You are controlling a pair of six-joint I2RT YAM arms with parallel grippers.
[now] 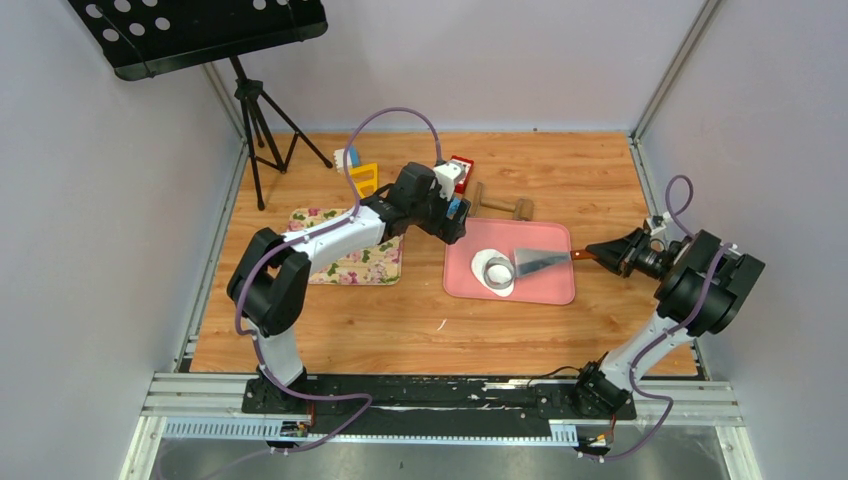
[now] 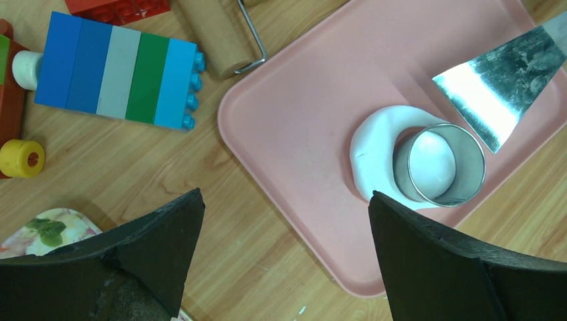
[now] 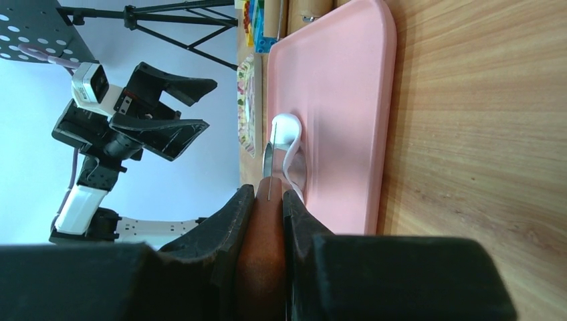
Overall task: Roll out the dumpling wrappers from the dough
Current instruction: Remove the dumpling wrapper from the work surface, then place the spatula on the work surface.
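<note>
The dough is a flattened white sheet on the pink tray. A small metal ring stands on its right part, and a round white wrapper-sized disc shows inside the ring. My left gripper is open and empty, above the tray's left edge beside the dough. My right gripper is shut on the brown handle of a metal scraper. The scraper's blade lies over the tray just right of the ring. In the top view, the left gripper is over the tray's far left corner.
A wooden rolling pin lies behind the tray. Coloured toy blocks and a yellow wheel are to its left. A floral mat lies left of the tray. A tripod stands at the back left.
</note>
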